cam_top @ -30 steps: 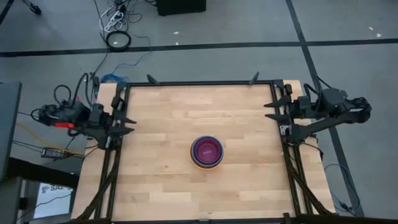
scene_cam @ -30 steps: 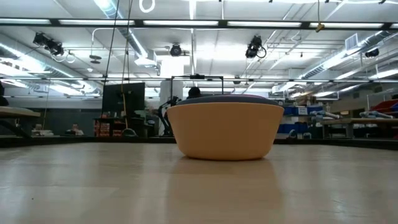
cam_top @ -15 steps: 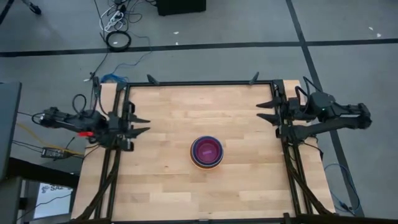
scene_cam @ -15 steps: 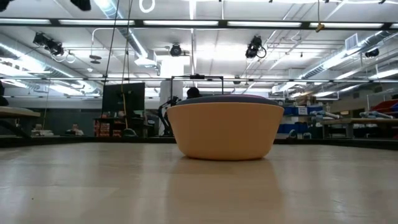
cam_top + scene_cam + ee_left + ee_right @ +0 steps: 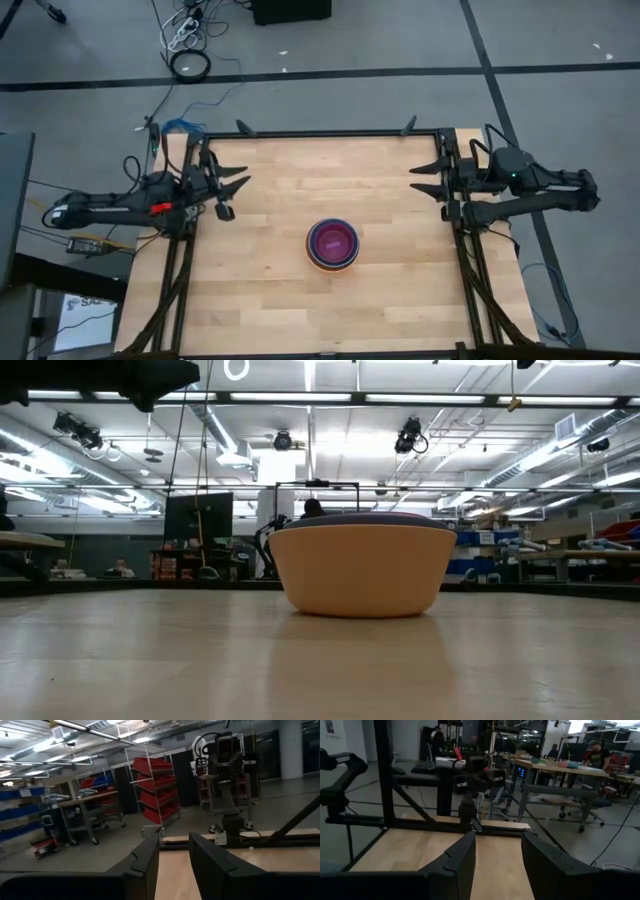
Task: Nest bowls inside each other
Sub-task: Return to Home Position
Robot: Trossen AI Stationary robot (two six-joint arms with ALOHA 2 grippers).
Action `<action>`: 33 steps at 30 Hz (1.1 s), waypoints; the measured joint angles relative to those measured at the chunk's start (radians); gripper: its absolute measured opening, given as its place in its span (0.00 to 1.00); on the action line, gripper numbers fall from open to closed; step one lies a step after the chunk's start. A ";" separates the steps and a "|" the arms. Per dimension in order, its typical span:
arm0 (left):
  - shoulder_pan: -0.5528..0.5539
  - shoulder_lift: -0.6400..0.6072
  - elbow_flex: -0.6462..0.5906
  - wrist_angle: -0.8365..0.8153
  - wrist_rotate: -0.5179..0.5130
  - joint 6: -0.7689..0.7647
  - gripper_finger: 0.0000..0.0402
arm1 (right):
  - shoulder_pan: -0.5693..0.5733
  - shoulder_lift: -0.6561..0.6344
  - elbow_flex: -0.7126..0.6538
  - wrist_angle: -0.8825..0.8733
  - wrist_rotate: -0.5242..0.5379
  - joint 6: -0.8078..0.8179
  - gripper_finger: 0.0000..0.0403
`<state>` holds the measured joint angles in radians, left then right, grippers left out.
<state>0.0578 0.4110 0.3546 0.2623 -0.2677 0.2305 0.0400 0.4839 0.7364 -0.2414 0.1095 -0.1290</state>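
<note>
i have the nested stack of round plastic bowls (image 5: 333,244), purple innermost, mid wooden counter (image 5: 270,300), well apart from left gripper (image 5: 238,192) and right gripper (image 5: 413,179) alike, fingers spread, empty.

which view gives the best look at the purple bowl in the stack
The high view: looking straight down, the round purple plastic bowl shows its whole inside, innermost in the stack. The low view gives only a thin dark edge above the large orange plastic bowl, possibly its rim. Neither wrist view shows it.
</note>
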 joint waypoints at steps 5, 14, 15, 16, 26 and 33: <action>0.041 0.000 0.000 -0.018 0.058 -0.064 0.29 | -0.018 -0.012 0.000 -0.011 -0.016 -0.006 0.36; 0.028 -0.032 -0.001 -0.078 0.118 -0.077 0.29 | -0.029 -0.170 -0.247 0.121 -0.035 -0.005 0.36; 0.022 -0.040 -0.011 -0.063 0.124 -0.076 0.29 | -0.029 -0.195 -0.284 0.143 -0.035 0.001 0.36; 0.014 -0.049 -0.028 -0.038 0.124 -0.074 0.29 | -0.029 -0.220 -0.315 0.158 -0.035 0.007 0.36; -0.043 -0.100 -0.327 0.306 0.092 -0.104 0.29 | -0.029 -0.382 -0.469 0.166 -0.020 0.041 0.36; -0.053 -0.099 -0.346 0.251 0.070 -0.103 0.29 | -0.030 -0.402 -0.566 0.163 0.005 0.057 0.36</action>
<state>0.0044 0.3119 0.0086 0.5136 -0.1974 0.1280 0.0101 0.0818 0.1706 -0.0783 0.1148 -0.0719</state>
